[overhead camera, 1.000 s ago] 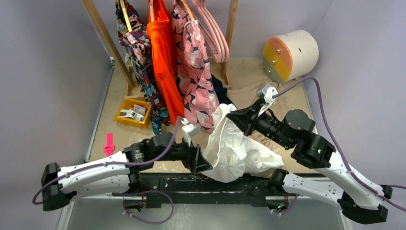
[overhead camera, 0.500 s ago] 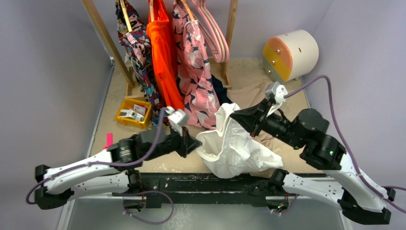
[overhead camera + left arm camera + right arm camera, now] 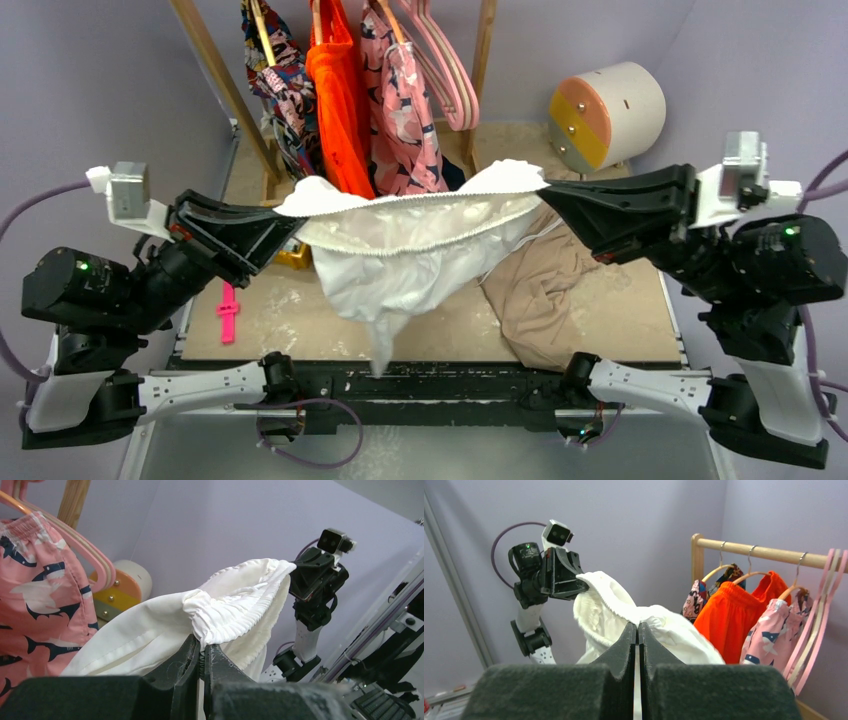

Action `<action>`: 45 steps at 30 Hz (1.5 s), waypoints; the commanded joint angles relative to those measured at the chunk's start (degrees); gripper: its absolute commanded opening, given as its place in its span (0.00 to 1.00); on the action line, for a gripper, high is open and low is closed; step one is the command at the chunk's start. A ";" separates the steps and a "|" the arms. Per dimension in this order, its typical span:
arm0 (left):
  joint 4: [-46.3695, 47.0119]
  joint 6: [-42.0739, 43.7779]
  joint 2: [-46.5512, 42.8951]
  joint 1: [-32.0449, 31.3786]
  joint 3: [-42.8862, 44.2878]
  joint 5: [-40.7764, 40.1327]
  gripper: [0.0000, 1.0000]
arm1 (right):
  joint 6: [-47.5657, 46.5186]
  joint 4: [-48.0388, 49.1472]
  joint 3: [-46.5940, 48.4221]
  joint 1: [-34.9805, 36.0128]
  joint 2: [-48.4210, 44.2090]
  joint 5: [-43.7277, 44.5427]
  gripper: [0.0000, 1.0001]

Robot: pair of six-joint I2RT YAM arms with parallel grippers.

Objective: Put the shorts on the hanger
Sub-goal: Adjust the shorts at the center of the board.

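The shorts [image 3: 400, 250] hung in the air across the middle of the top view, held up between the two arms and clear of the worktop [image 3: 620, 310]. Their gathered waistband ran as a taut white line from centre left to centre right, and the loose fabric sagged below it to a point near the lower middle of the frame.

The left gripper [image 3: 290, 212], at the left end of the waistband, had its jaws pinching the elastic edge. The left wrist view showed the bunched band caught between the two dark tips at the bottom centre. The right gripper [image 3: 545, 190], at the right end, had its jaws pressed together on the other side of the waistband. In the right wrist view the tips met with no gap, and white cloth spread out just beyond them.

The hanger [image 3: 455, 85] — pink, one of a few hanging empty together — sat on the wooden rack [image 3: 215, 70] at the upper middle of the frame, behind the shorts and apart from them. To its left on the same rail hung a pink patterned garment [image 3: 405, 120], an orange garment [image 3: 335, 100] and a multicoloured garment [image 3: 275, 70].

On the worktop a tan garment [image 3: 545, 290] lay crumpled at lower right of centre, below the right gripper. A yellow bin [image 3: 285, 252] showed partly behind the left gripper, and a small pink object [image 3: 228, 312] lay near the worktop's left edge. A cream drum [image 3: 605, 112] with a yellow and orange face lay at the upper right.
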 commanded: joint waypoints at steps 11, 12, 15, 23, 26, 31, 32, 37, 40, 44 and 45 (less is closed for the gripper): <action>0.12 -3.48 3.13 -0.20 -8.47 9.21 0.00 | 0.76 2.80 -8.05 0.03 2.11 -3.11 0.00; 1.89 -4.42 4.22 -0.20 -10.15 12.64 0.00 | 0.77 2.87 -8.77 0.00 2.56 -3.87 0.00; 9.09 -7.99 8.30 -0.20 -15.02 22.31 0.00 | 0.61 3.60 -11.30 0.00 3.50 -6.21 0.00; 19.23 -10.70 13.98 -0.53 -27.56 30.34 0.17 | -0.81 6.01 -25.87 0.02 -3.22 -7.12 0.00; 17.24 -9.53 12.77 -0.54 -30.52 28.84 0.51 | 0.23 7.25 -31.91 0.00 -7.03 -6.06 0.00; 11.67 -7.99 7.31 -0.55 -33.07 24.37 0.69 | 1.55 8.03 -36.68 0.00 -11.31 -6.35 0.00; 10.25 -7.58 6.19 -0.46 -33.12 23.35 0.70 | 1.53 7.91 -37.00 0.00 -11.81 -6.44 0.00; 4.04 -4.62 2.14 -0.51 -30.58 19.05 0.72 | 1.54 6.64 -37.67 0.00 -12.78 -8.69 0.00; 2.17 -2.26 1.38 -0.48 -28.10 15.81 0.72 | 1.34 5.72 -37.71 0.00 -12.37 -10.35 0.00; 1.75 1.55 2.91 -0.45 -24.19 12.17 0.72 | 1.27 5.62 -37.94 0.01 -11.72 -12.73 0.00; 1.95 2.76 3.47 -0.47 -23.31 11.78 0.72 | 1.23 5.56 -37.91 0.01 -11.54 -13.11 0.00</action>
